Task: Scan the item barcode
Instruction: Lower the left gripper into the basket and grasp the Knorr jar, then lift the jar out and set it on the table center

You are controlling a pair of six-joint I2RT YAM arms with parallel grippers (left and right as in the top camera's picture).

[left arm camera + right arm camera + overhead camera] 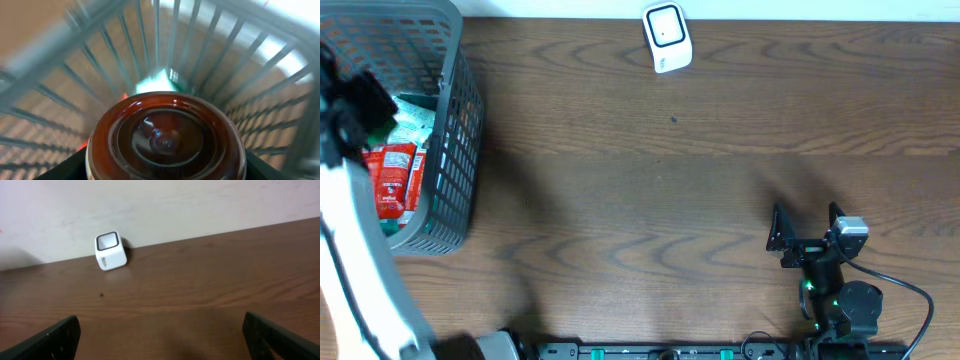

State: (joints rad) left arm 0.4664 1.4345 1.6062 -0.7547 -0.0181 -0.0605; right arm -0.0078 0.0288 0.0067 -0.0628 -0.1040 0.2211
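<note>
The item, a round brown jar (165, 137) with a glossy dark end, fills the lower half of the left wrist view. My left gripper (165, 167) is shut on it, with a black finger (67, 170) against each side, inside the grey wire basket (240, 65). From overhead the left gripper (365, 100) hangs over the basket (455, 120) and hides the jar. The white barcode scanner (667, 38) stands at the table's far edge, also seen as the scanner (111, 251) by the wall. My right gripper (807, 228) rests open near the front edge, nothing between its fingers (60, 337).
The basket also holds a red packet (395, 180) and a green packet (418, 122); the green packet (157, 82) shows just beyond the jar. Basket walls surround the left gripper closely. Brown wooden table (650, 180) stretches between basket, scanner and right arm.
</note>
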